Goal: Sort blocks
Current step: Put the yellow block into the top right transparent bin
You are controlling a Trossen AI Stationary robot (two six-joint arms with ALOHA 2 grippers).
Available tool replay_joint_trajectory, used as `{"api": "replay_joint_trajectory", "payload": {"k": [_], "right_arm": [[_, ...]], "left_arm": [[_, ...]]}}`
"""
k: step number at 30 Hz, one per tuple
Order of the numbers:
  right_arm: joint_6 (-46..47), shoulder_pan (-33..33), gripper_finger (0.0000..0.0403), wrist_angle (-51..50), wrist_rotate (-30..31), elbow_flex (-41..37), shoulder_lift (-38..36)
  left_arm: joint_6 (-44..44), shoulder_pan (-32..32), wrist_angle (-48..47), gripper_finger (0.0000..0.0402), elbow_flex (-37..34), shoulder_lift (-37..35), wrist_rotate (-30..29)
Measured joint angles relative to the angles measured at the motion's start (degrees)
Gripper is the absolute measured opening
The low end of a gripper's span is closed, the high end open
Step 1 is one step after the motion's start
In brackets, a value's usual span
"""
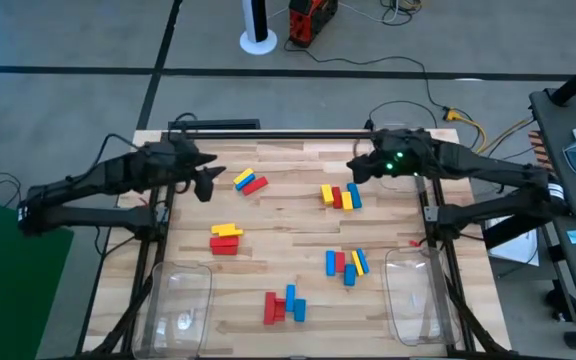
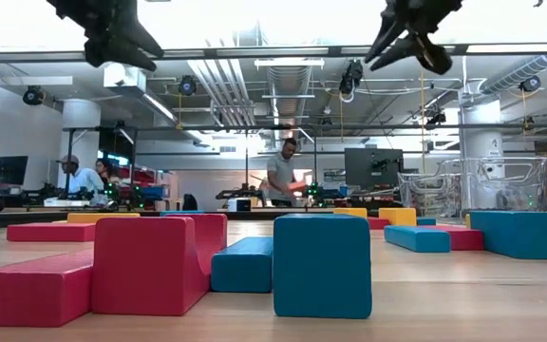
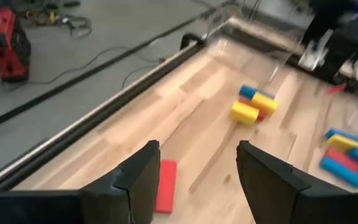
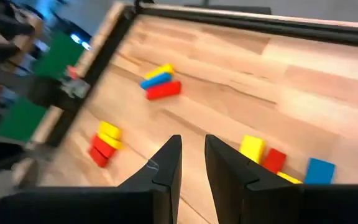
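Note:
Red, yellow and blue blocks lie flat on the wooden table in several small clusters: one at far left, one at far right, a yellow and red pile, a group at mid right, and red and blue ones near the front. My left gripper hovers open, high above the table beside the far-left cluster; a red block shows past its fingers. My right gripper hovers high by the far-right cluster, its fingers a narrow gap apart. Neither holds anything.
Two clear plastic bins stand at the near corners, one on the left and one on the right. A dark rail runs along the table's far edge. People stand in the room behind the table.

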Motion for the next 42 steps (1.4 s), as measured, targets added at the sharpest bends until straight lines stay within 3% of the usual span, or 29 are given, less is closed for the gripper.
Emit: {"api": "replay_joint_trajectory", "payload": {"k": [9,16,25,42], "right_arm": [[-6.48,0.0,0.0061,-0.37,0.03,9.59,9.18],[-7.1,-0.02,0.0061,2.9,0.05,14.06,16.79],[-6.29,-0.26,0.0061,-3.38,-0.11,16.31,24.15],[-6.24,-1.75,0.0061,-7.43,-0.4,16.29,27.8]], "left_arm": [[2.79,0.0,-1.11,0.0189,2.38,4.88,-0.06],[-15.21,0.0,-2.02,0.0189,4.68,7.17,0.49],[-1.49,0.0,-2.56,0.0189,4.71,8.3,0.31],[-4.99,0.0,-2.38,0.0189,4.64,14.14,0.3]]}}
